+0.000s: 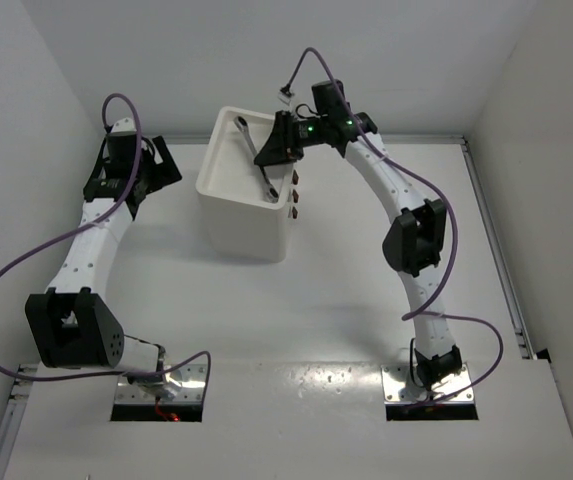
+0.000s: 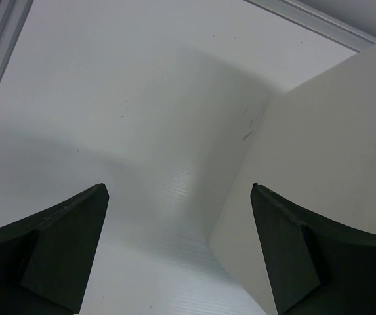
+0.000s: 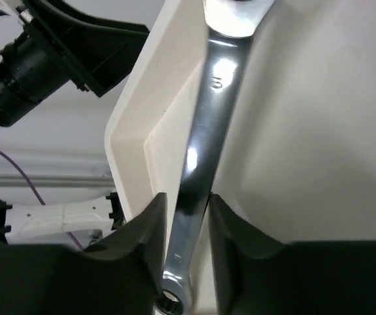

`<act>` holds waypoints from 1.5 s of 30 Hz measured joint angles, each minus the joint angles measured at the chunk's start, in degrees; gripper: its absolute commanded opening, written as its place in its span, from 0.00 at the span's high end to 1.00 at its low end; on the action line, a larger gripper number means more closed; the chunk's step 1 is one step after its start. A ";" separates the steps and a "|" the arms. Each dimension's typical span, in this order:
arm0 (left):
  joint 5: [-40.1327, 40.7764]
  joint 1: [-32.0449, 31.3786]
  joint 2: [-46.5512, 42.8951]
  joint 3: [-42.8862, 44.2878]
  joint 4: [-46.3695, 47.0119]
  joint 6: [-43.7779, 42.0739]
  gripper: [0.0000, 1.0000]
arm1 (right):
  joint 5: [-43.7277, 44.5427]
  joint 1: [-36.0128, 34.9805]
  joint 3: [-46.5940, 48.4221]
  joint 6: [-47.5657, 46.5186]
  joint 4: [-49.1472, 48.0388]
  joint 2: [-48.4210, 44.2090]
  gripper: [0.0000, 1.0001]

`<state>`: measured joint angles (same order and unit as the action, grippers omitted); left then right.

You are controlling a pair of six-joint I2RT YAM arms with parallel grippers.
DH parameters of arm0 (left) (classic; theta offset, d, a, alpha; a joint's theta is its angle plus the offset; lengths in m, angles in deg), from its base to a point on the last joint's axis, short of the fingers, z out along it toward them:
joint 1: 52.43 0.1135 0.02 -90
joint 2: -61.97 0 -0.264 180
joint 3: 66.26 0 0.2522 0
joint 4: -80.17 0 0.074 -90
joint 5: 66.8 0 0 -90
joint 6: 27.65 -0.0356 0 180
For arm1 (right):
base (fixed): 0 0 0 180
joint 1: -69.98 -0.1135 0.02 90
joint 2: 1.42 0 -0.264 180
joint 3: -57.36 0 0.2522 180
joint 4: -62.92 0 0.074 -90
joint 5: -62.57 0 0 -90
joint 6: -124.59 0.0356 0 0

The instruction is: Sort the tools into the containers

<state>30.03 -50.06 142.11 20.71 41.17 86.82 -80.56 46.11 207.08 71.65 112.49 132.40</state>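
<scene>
The white cabinet [image 1: 251,225] stands on the table [image 1: 296,320] toward the far side, between the two arms; its shallow tray top [image 1: 216,170] faces up. A silver wrench [image 1: 249,140] lies slantwise across the tray, and from above its middle is hidden under the right gripper [image 1: 269,155]. In the right wrist view the right gripper [image 3: 188,223] is opening around the wrench [image 3: 204,164], one finger [image 3: 148,230] on each side of the shaft; the ring end shows at the bottom edge, while the far head is cut off at the top. Whether the wrench rests on the tray floor [image 3: 306,131] or hangs just above it cannot be told.

Three small dark red drawer handles [image 1: 292,195] poke out on the cabinet's right side; the drawer fronts and what they hold are out of sight.

The left gripper [image 1: 166,168] hangs just left of the cabinet; in its own view the left gripper [image 2: 178,190] is spread wide and grasps nothing; only bare table [image 2: 142,98] and a plain cabinet wall [image 2: 332,164] show between the fingers [image 2: 69,243]; both fingers are cut off by the bottom edge.
</scene>
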 measured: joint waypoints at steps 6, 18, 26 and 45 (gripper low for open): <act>-0.15 0.04 0.00 0.00 0.02 -0.02 0.04 | 0.39 0.02 1.79 0.68 -4.11 0.28 0.26; -1.38 0.15 0.11 0.00 0.09 -0.04 0.04 | 6.01 2.08 -1.88 -1.27 -8.33 -4.11 0.40; 2.73 -0.13 0.37 0.00 0.59 -1.36 0.01 | 24.68 19.54 -3.41 -21.92 8.50 -20.11 0.64; 7.23 -1.18 -3.41 -6.43 1.77 -3.48 0.01 | 47.19 41.00 -70.12 -62.58 23.19 -39.36 0.51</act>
<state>37.27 -51.24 138.70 14.28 42.94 83.35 -33.37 87.11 136.96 9.08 135.68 93.03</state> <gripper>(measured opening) 0.986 0.491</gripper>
